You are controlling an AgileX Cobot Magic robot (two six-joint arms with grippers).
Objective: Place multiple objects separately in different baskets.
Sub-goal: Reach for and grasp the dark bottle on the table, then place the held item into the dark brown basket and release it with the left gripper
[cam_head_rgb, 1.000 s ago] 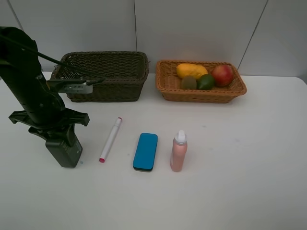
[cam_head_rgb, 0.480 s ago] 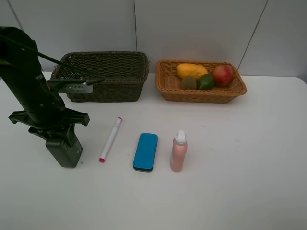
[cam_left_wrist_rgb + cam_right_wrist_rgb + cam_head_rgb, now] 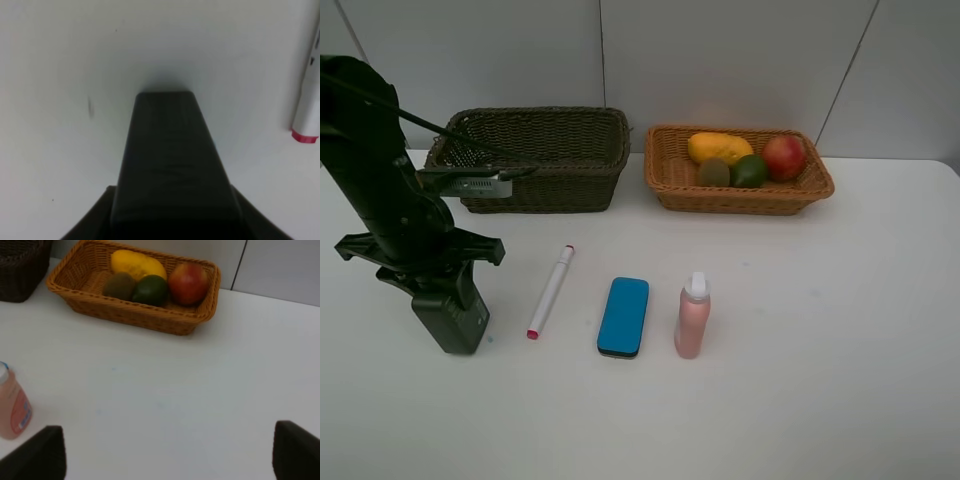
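Out front of the dark olive wicker basket [image 3: 535, 190], off its near corner on the L arm's side, the left end effector [image 3: 440, 292] stands nose-down. As far as I can judge it is clenched on the dark green box, whose base looks to be touching the surface [image 3: 820, 380]. Its fingers are mostly hidden in the wrist view, where the box fills the middle.

Next out, also in front of that basket, the white pink-capped marker [image 3: 551, 291] lies flat. Past the basket's far end are the blue eraser block [image 3: 623, 316] and the pink spray bottle [image 3: 692, 318], upright. The orange-tan wicker basket [image 3: 740, 198] sits just beside the olive one w/ yellow mango [image 3: 718, 147], red pomegranate [image 3: 784, 157], green avocado [image 3: 750, 171] & brown kiwi [image 3: 713, 172] inside. The right end effector [image 3: 170, 435] hangs released, nothing btwn its fingers, well away from the olive basket.

Risks:
- The box looks smooth & flat-sided, so it could slip or swing on the lift.
- The olive basket's wall is tall, so a low carry would prob. clip the rim & shove the basket.
- A wide swing could knock the marker, which would roll.

The surface is plain white, matte, w/ faint specks. Behind the baskets are pale grey wall panels [image 3: 720, 60] w/ thin seams.
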